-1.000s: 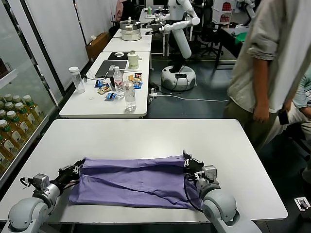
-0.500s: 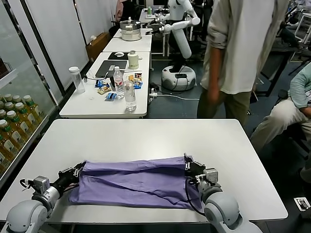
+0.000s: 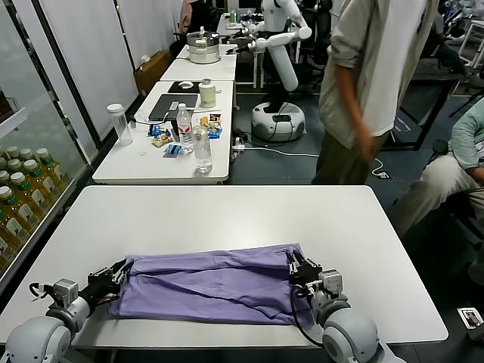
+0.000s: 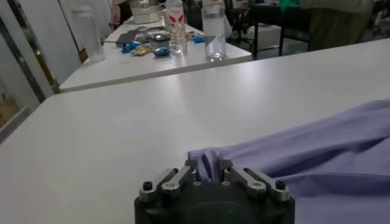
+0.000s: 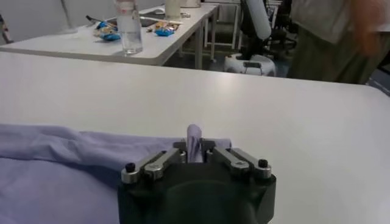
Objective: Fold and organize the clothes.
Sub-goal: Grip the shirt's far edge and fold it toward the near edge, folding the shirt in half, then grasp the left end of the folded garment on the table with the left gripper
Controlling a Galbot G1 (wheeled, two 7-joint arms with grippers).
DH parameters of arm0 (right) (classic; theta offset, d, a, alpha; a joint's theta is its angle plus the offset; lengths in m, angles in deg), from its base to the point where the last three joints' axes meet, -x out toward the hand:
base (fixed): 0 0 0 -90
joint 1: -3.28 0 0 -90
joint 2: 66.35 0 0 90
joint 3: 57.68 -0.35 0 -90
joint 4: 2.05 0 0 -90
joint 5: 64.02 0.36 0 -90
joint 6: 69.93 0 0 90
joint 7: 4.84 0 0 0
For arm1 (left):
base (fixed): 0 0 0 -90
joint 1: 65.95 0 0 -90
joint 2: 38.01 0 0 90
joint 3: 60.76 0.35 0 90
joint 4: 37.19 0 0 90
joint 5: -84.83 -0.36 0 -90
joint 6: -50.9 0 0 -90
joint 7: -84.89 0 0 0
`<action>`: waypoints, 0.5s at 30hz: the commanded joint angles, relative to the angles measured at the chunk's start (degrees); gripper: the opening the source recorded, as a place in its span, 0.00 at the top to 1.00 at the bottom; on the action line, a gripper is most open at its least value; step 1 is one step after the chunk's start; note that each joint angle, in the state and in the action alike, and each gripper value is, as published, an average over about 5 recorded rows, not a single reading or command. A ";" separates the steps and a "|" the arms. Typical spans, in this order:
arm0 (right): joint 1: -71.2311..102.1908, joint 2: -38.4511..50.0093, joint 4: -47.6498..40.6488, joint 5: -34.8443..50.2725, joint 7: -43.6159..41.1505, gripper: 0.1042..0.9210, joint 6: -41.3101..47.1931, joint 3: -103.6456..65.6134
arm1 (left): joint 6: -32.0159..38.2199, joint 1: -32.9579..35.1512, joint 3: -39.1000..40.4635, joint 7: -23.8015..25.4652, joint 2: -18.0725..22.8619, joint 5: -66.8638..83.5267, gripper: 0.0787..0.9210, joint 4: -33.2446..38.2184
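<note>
Left gripper (image 3: 121,273) low at left, right gripper (image 3: 292,264) low at right, both releasing cloth

T-shirt (image 3: 208,286): plain lavender | table (image 3: 227,212): white | end effectors: black, silver links

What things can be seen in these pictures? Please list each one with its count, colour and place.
T-shirt: one, light purple, folded into a wide band on the near part of the table.
Table: one, white, in front of the robot.
Second table: one, white, behind the first, on the left.
Bottles: three, clear, on the second table.
Snack packets: several, mostly blue, beside the bottles.
Laptop: one, grey, farther back on the second table.
Drink bottles: many, yellow-green, behind glass at far left.
Other robot: one, white, in the background.
Standing person: one, beige shirt, beyond the table.
Left gripper: black, releasing the T-shirt's left end.
Right gripper: black, releasing its right end.
</note>
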 commanded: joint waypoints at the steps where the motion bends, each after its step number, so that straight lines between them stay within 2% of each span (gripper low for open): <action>1: 4.23 0.68 5.54 -1.33 -0.16 0.55 0.81 -3.60 | 1.44 1.01 -2.17 -9.43 1.00 2.22 0.60 4.35; 7: 7.56 0.31 9.34 -3.25 0.04 0.34 0.53 -4.97 | 1.84 2.72 0.78 -14.04 4.49 3.57 0.39 6.82; 12: 8.98 0.44 10.86 -4.22 0.00 0.17 0.48 -5.99 | -0.92 2.92 2.63 -17.54 6.65 3.44 0.23 6.30; 15: 8.54 0.32 10.16 -4.62 -0.02 0.13 0.46 -5.86 | -2.42 2.68 3.10 -19.37 7.15 4.18 0.15 5.50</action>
